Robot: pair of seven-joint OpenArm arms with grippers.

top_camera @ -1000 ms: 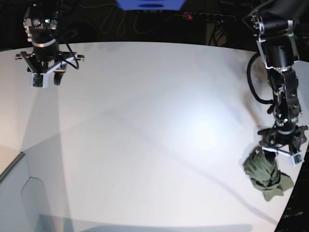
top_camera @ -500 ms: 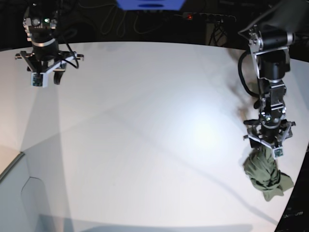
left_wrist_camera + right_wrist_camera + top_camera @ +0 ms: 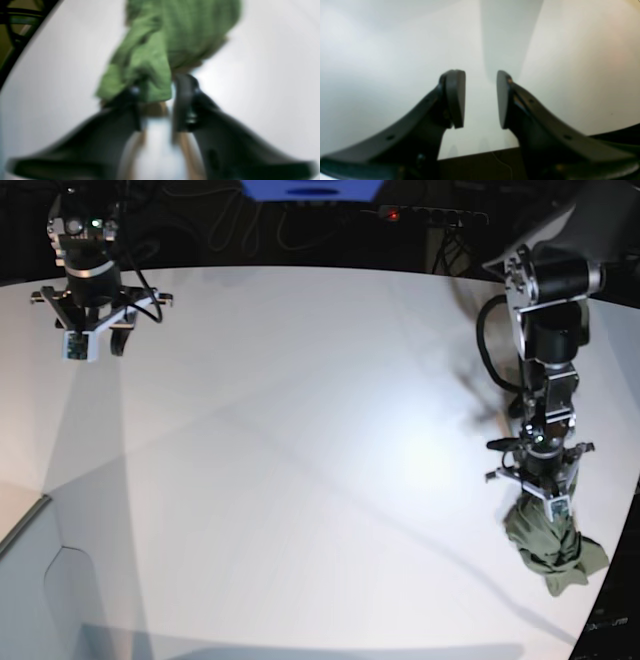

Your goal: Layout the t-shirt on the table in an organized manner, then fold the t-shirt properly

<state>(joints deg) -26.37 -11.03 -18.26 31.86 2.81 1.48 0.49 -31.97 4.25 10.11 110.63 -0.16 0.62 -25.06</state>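
The olive-green cotton t-shirt lies bunched in a heap near the curved edge of the smooth white table, its top lying low; the left gripper has its jaws part open and closing at that cloth; the right gripper hangs partly parted, holding nothing, well apart.

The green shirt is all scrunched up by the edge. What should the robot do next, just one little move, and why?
Probably close the left tool on the t-shirt to drag it toward the middle of the table. The left tool is still closing at the bunched cloth, which sits close to the table's rim, with lots of bare surface further in for spreading. The right tool is far away, holding nothing.
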